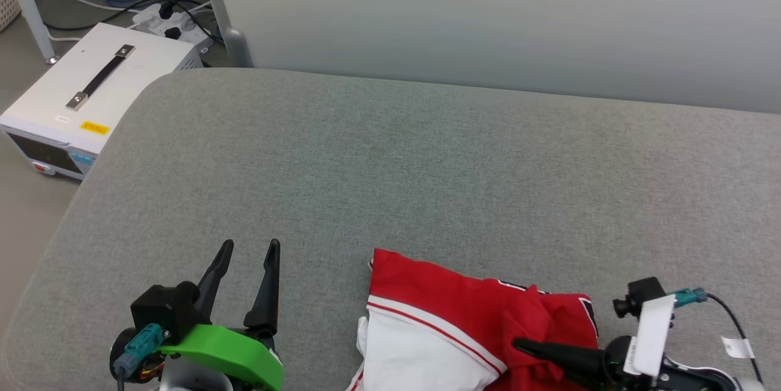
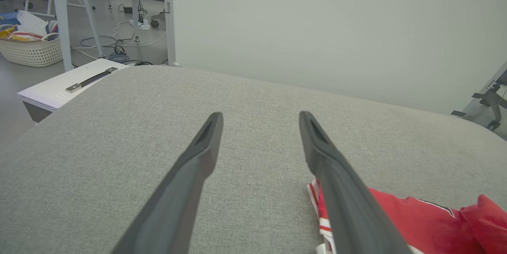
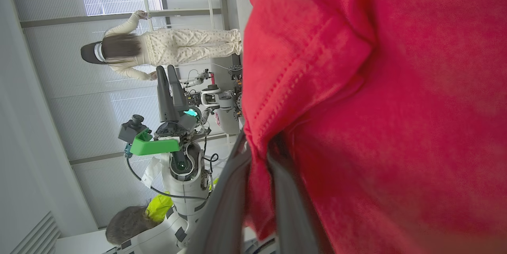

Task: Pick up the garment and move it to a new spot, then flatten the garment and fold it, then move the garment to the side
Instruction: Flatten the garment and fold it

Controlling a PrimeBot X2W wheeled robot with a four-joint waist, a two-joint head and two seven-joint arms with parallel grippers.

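The garment (image 1: 451, 308), red with a white striped-trim sleeve, lies bunched at the near edge of the grey padded table (image 1: 390, 165). My right gripper (image 1: 526, 348) reaches in from the lower right, pointing left, and is shut on a raised fold of its red cloth. Up close, the red garment (image 3: 376, 127) drapes over the right gripper (image 3: 259, 157), with a fold pinched between both fingers. To the garment's left, my left gripper (image 1: 251, 246) stands open and holds nothing. Between its spread fingers, the left gripper (image 2: 260, 115) frames bare table, and the garment (image 2: 427, 218) lies to its lower right.
A white box with a black handle (image 1: 91, 86) sits on the floor beyond the table's left corner, near cables. A pale partition (image 1: 488, 13) runs along the table's far edge. A woven basket (image 2: 31, 50) stands further left. A person (image 3: 170, 48) stands in the background.
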